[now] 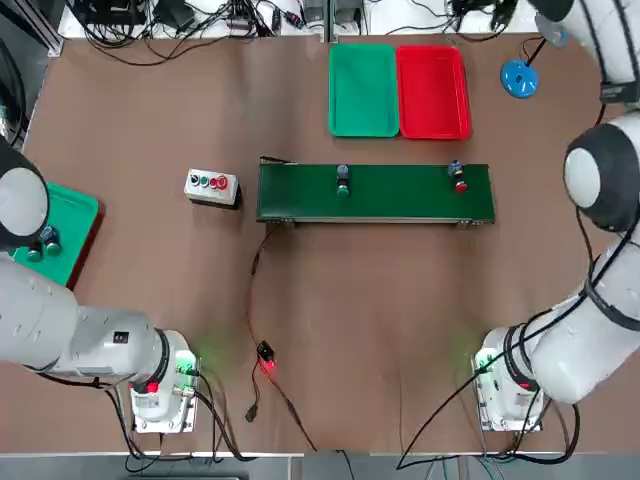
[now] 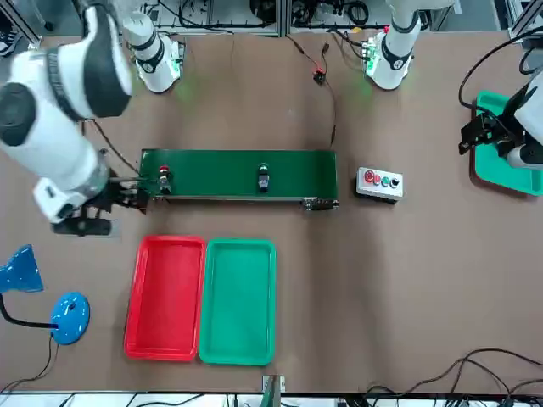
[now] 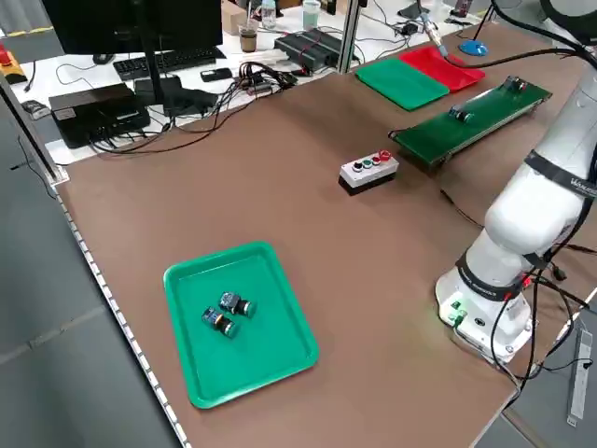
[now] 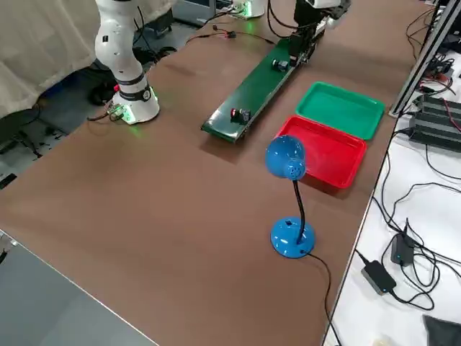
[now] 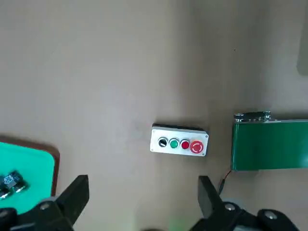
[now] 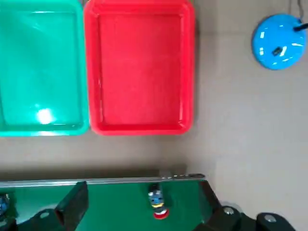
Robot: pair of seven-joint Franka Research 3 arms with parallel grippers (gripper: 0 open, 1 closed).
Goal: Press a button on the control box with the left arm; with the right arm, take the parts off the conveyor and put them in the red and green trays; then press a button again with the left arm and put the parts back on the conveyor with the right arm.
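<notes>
My left gripper (image 5: 139, 202) hangs wide open and empty over the control box (image 1: 211, 186); my right gripper (image 6: 144, 207), also open and empty, hangs above the conveyor (image 1: 375, 193). The green part (image 1: 342, 181) and red part (image 1: 459, 177) lie on the belt, and the green tray (image 1: 362, 90) and red tray (image 1: 432, 92) hold nothing. This fits either parts waiting for sorting or parts already returned. Farther, a blue lamp (image 1: 519, 77) stands on the brown table (image 1: 350, 310).

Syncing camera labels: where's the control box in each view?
Top: control box, just off the conveyor's left end.
Front, right of the conveyor.
Left side, centre, before the conveyor's near end.
Right side: not in view.
Left wrist, centre, beside the conveyor end.
Right wrist: not in view.
Shared landmark: the conveyor.
</notes>
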